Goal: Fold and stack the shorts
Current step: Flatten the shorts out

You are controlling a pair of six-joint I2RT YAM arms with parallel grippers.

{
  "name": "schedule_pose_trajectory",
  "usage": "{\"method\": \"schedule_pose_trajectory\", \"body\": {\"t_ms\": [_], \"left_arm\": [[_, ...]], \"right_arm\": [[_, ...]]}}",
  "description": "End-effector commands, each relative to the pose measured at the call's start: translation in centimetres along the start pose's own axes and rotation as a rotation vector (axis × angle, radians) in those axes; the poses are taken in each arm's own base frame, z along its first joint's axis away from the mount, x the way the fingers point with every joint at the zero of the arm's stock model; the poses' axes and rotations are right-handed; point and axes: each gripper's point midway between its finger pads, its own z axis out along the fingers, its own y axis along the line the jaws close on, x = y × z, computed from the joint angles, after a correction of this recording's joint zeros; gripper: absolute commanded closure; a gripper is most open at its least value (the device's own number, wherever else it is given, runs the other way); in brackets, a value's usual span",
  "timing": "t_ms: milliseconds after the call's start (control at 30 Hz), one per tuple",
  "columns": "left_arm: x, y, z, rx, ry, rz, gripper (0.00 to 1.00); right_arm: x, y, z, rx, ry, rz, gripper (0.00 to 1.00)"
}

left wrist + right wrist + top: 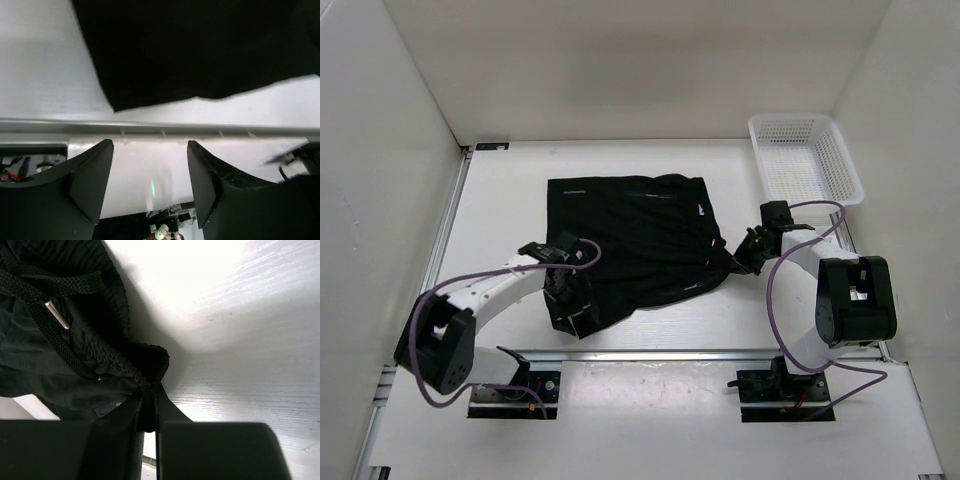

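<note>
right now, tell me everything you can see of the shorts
The shorts are plain black soft fabric, lying rumpled but mostly flat on the white table, with thin pale seam marks on top. Their gathered elastic waistband and braided drawcord face right, where the right gripper pinches the band. The left gripper hangs open by the near left corner, holding nothing.

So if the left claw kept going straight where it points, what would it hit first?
Most likely the bare white table by the metal rail, just short of the shorts. The left claw is open and empty, though depth is hard to judge.
</note>
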Motion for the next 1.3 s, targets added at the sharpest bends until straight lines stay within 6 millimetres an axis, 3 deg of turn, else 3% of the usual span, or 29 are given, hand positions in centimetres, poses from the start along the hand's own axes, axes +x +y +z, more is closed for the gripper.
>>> {"method": "schedule_pose_trajectory", "body": {"t_ms": [0,200,300,367,467,567,700,767,867,967,1100,1167,1267], "left_arm": [[-1.4,-1.1,1.7,-0.025,-0.046,0.002,0.29],[-2.6,-1.0,3.2,-0.073,-0.071,-0.013,0.33],[-2.5,0.2,4.4,-0.137,-0.072,-0.034,0.4],[-2.7,0.8,4.6,-0.158,-0.087,-0.043,0.53],[-3.5,0.8,4.4,-0.173,-0.13,-0.051,0.9],[-4.1,0.2,4.0,-0.162,-0.151,-0.035,0.9],[-4.3,1.0,-0.2,-0.203,-0.231,-0.046,0.9],[-4.5,0.2,-3.0,-0.147,-0.3,-0.04,0.9],[-3.6,0.0,-5.8,-0.083,-0.333,-0.056,0.9],[-2.4,0.7,-7.2,-0.053,-0.338,-0.078,0.9],[-1.3,0.8,-8.8,0.012,-0.355,-0.089,0.9],[-1.3,0.5,-9.5,0.04,-0.373,-0.095,0.9],[-1.7,-0.6,-10.8,0.075,-0.395,-0.091,0.9]], "right_arm": [[0.0,0.9,-1.0,-0.026,-0.002,-0.03,1.0],[0.7,0.2,-0.8,-0.009,0.019,-0.03,1.0],[0.5,0.2,-1.0,-0.007,0.006,-0.033,1.0],[0.7,0.1,-1.1,-0.008,0.005,-0.033,1.0],[0.8,0.1,-1.3,-0.014,-0.002,-0.036,1.0],[0.7,0.2,-1.8,-0.015,-0.017,-0.041,1.0],[0.8,-0.1,-3.0,0.003,-0.043,-0.079,1.0],[1.2,-0.2,-3.7,0.002,-0.044,-0.105,1.0],[2.7,-1.7,-3.6,0.028,-0.01,-0.105,1.0],[4.4,-2.4,-3.7,0.022,0.029,-0.106,1.0],[6.9,-3.7,-4.4,0.015,0.061,-0.098,0.93],[7.0,-3.5,-5.1,-0.007,0.033,-0.111,1.0],[7.0,-3.0,-6.1,-0.03,0.002,-0.125,1.0]]}}
